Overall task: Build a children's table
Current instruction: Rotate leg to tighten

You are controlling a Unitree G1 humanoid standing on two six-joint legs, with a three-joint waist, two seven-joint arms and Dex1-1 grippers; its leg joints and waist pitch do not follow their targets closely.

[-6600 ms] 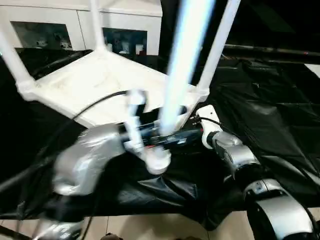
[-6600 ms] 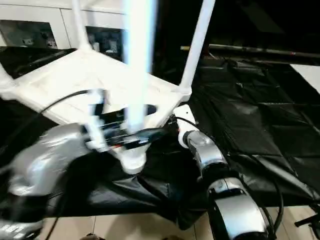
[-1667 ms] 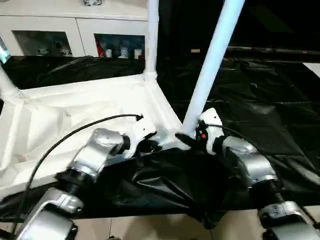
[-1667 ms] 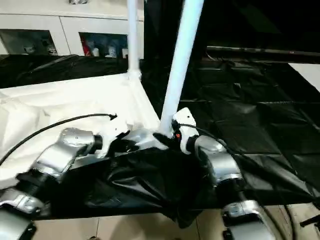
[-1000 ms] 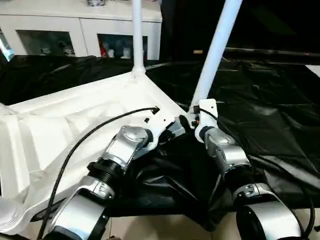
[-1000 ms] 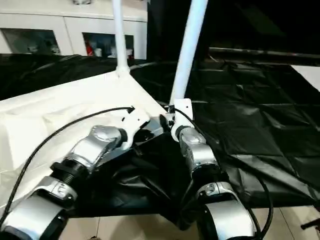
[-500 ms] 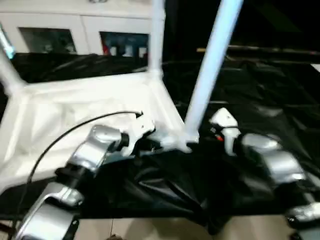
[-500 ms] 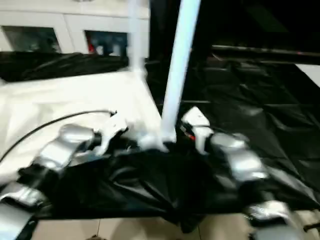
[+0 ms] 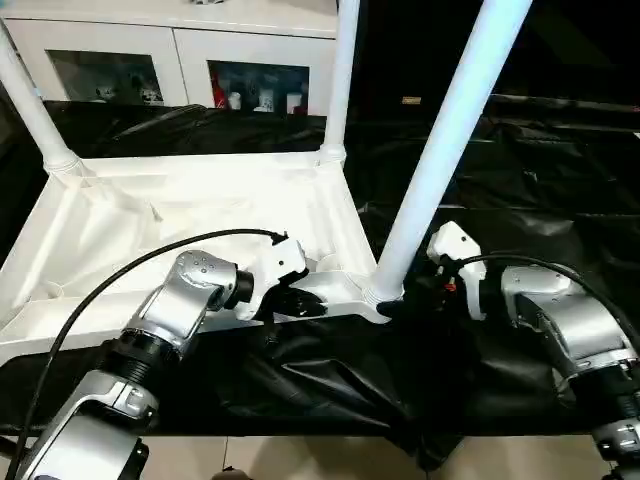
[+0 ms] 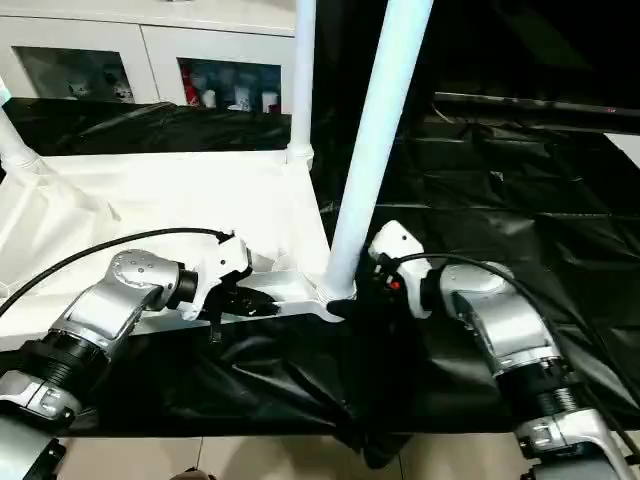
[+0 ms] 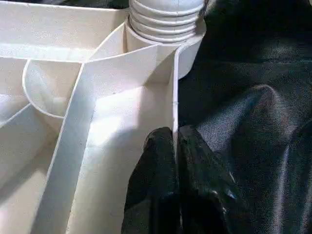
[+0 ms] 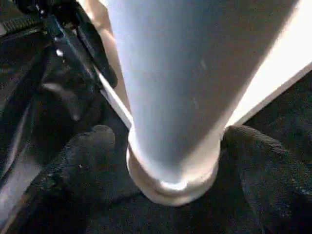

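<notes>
Tabletop (image 9: 180, 225) lies ribbed side up on the black sheeting (image 9: 560, 210); three legs visible, standing in corner sockets. Near leg (image 9: 440, 150) rises at 12 o'clock from the near right corner socket (image 9: 380, 292).

Left gripper (image 11: 174, 141): fingers pressed together, pinching the thin near rim wall, at 9 o'clock from that socket.

Right gripper (image 12: 168, 146): fingers (image 12: 90, 146) spread either side of the leg's base, not clamped.

You should expect light, stiff, hollow plastic with slick surfaces; tall legs probably lever easily. Take hold low on the leg near the socket, and at rims or ribs, not the flat panel.
</notes>
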